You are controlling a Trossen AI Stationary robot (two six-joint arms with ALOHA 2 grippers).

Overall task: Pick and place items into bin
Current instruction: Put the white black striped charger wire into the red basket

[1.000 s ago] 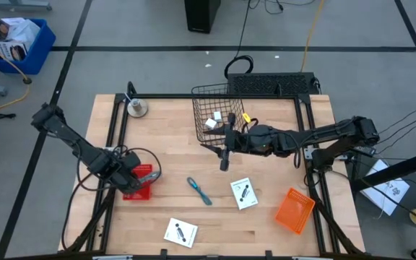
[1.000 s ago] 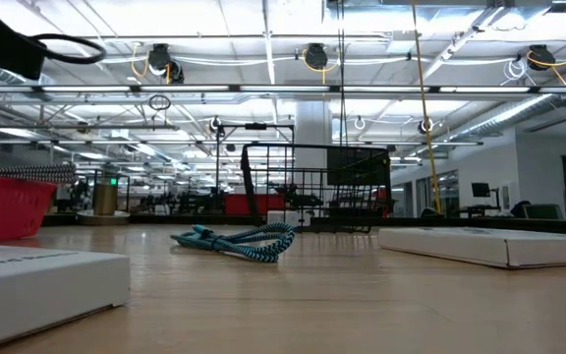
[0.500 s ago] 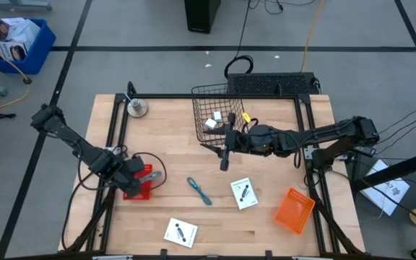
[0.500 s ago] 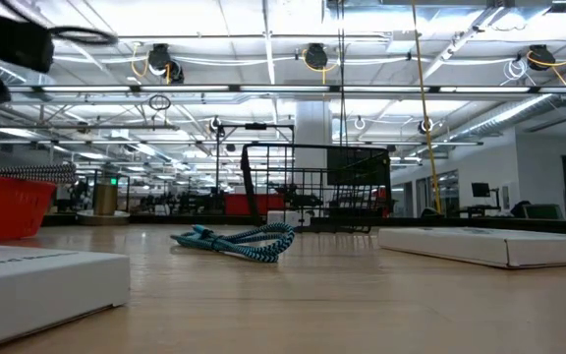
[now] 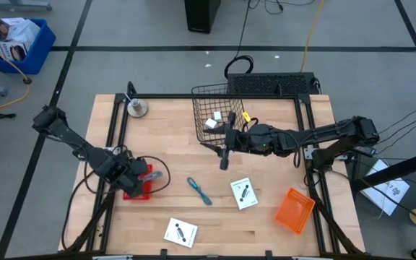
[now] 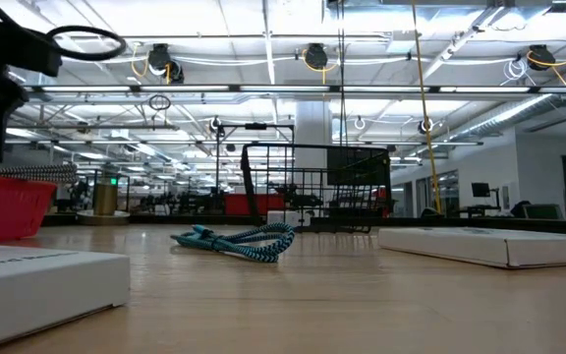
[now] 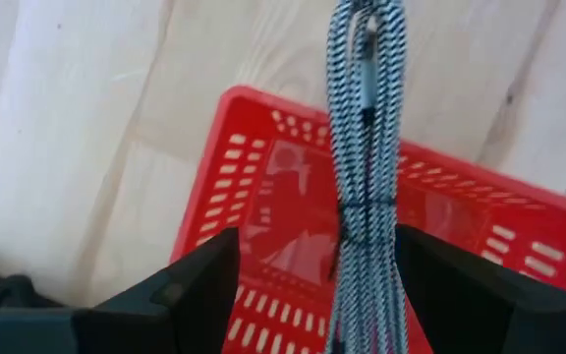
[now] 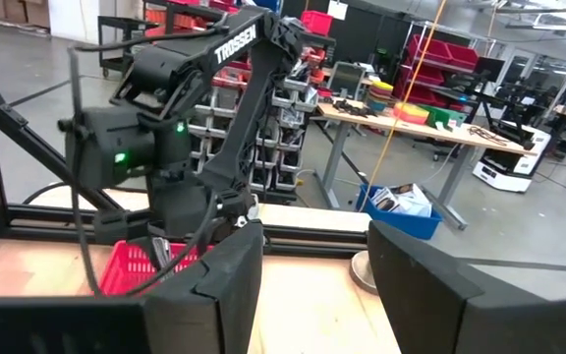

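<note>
A black-and-white braided cord (image 7: 362, 147) lies across the top of a red basket (image 7: 214, 226) near the table's left side; in the low view the cord (image 6: 23, 171) rests on the basket's rim (image 6: 3, 206). My left gripper (image 7: 314, 246) hangs open above the basket (image 5: 141, 189), with a finger on either side of the cord. Whether the cord brushes one finger, I cannot tell. My right gripper (image 5: 224, 160) is open and holds nothing, in front of the wire bin (image 5: 211, 97). White blocks (image 5: 213, 121) lie in the bin.
A teal braided cord (image 5: 199, 191) lies mid-table, with two flat white boxes (image 5: 244, 193) (image 5: 180, 232) near it. An orange basket (image 5: 295, 211) sits at the near right, and a grey metal piece (image 5: 137, 108) at the far left. A black frame runs along the table's edges.
My left gripper has shifted a little toward the right above the red basket, and the loop of cable on its arm has swung along with it. The braided cord has stayed on the basket's rim.
</note>
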